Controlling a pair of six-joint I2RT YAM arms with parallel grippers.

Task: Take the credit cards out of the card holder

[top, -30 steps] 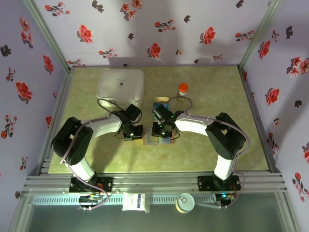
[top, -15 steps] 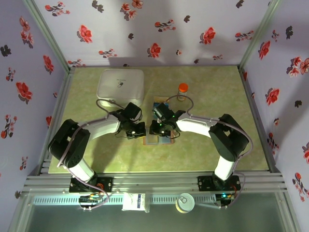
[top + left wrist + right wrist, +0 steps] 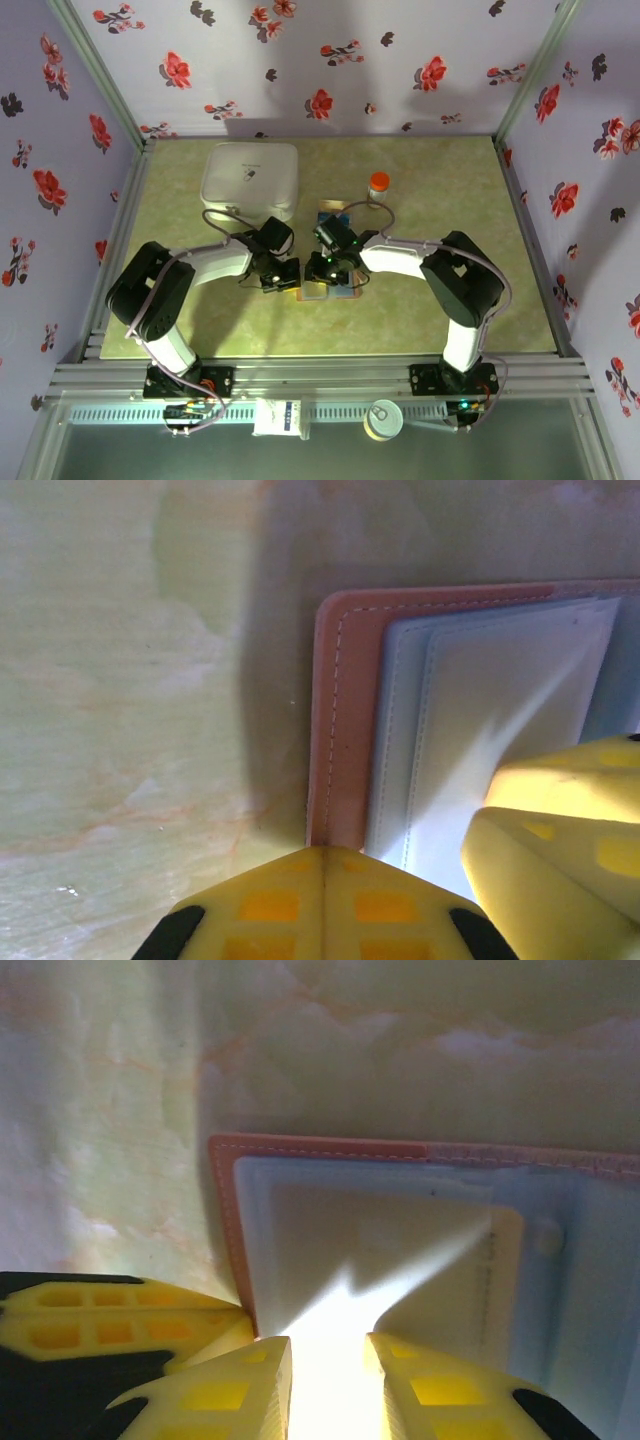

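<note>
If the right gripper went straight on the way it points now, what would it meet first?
Most likely the card holder: the right gripper points at its open pale inner pocket, jaws slightly apart right over it. Glare hides whether they already touch it.

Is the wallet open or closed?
Open. The wallet lies spread flat on the table, its pale inner pockets facing up.
</note>
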